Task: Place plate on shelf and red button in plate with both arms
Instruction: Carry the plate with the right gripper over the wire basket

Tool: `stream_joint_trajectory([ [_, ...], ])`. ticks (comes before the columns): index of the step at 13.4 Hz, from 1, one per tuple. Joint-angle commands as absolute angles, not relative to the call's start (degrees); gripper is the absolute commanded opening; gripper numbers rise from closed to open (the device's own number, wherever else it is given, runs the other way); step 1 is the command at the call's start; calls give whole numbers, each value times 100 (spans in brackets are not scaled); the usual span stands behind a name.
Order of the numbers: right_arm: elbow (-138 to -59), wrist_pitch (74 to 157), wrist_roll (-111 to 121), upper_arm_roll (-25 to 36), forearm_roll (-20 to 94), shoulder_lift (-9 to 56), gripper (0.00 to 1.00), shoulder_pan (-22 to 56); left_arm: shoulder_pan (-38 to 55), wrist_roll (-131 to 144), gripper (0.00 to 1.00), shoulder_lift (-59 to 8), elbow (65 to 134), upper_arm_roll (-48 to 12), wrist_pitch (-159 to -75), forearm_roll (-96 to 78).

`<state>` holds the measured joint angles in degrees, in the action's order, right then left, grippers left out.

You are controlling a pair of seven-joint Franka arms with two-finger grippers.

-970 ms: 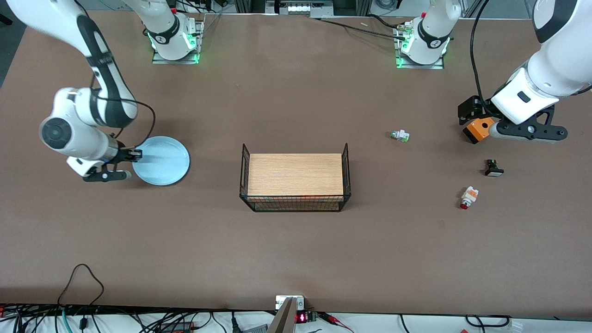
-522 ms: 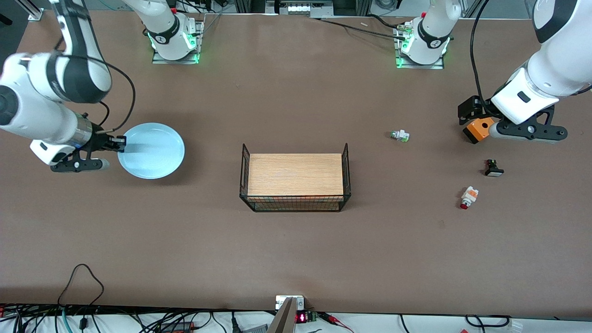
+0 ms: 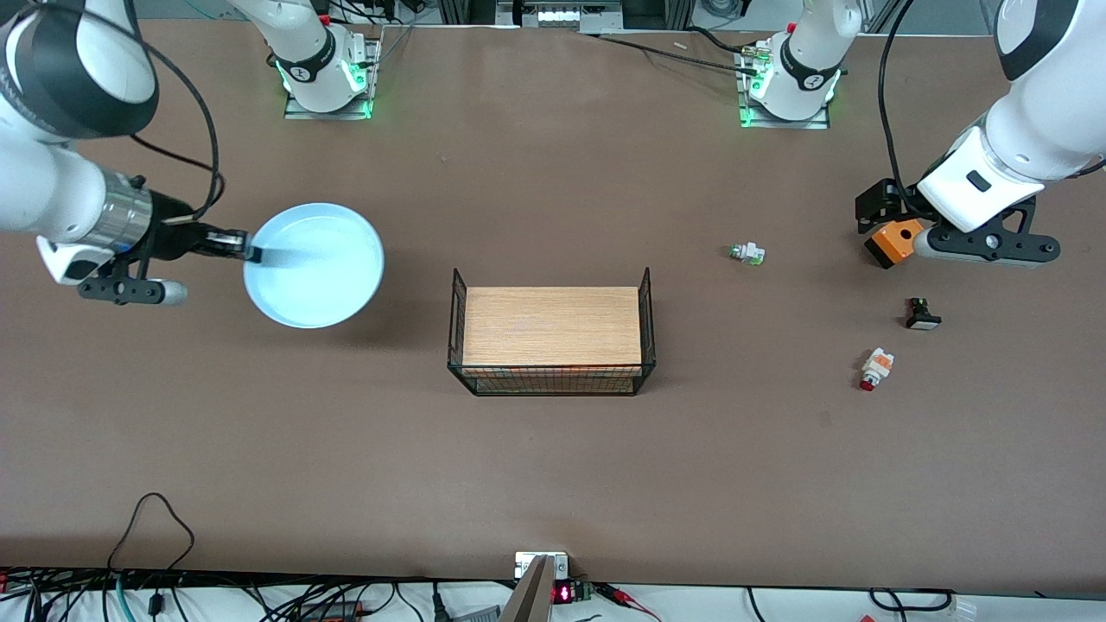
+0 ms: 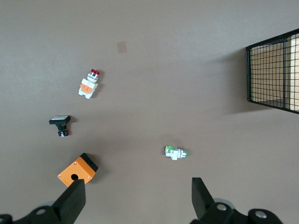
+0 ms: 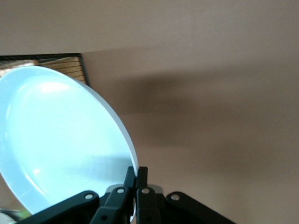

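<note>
We see that the right tool (image 3: 249,252), clamped on the rim of the plate (image 3: 315,266), has carried it up off the surface, where it lay a second ago at the right arm's end. The plate now hangs in the air, looks larger in the front view, and has shifted toward the wire basket (image 3: 551,341), though still well apart from it. The right arm's wrist has swung higher and outward, partly leaving the front view.

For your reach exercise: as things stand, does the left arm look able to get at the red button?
Probably yes. The left gripper hangs open and empty, and the red button lies on bare table, apart from the other switches.
</note>
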<state>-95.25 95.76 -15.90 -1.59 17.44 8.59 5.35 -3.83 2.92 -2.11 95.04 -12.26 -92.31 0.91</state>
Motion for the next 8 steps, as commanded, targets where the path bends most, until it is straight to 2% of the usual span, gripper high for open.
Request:
stream_joint_trajectory([
  [1,-9211,9457,-2947,-141,1968,967,0,1184,-378,264,100,-290,9325,-1248,-9105,105],
  [5,-8737,9632,-5357,-141,2224,1352,0,2098,-378,264,100,-290,9325,-1248,-9105,105],
  [8,-8692,10150,-6361,-141,2215,1555,0,2644,-378,264,100,-290,9325,-1248,-9105,105],
])
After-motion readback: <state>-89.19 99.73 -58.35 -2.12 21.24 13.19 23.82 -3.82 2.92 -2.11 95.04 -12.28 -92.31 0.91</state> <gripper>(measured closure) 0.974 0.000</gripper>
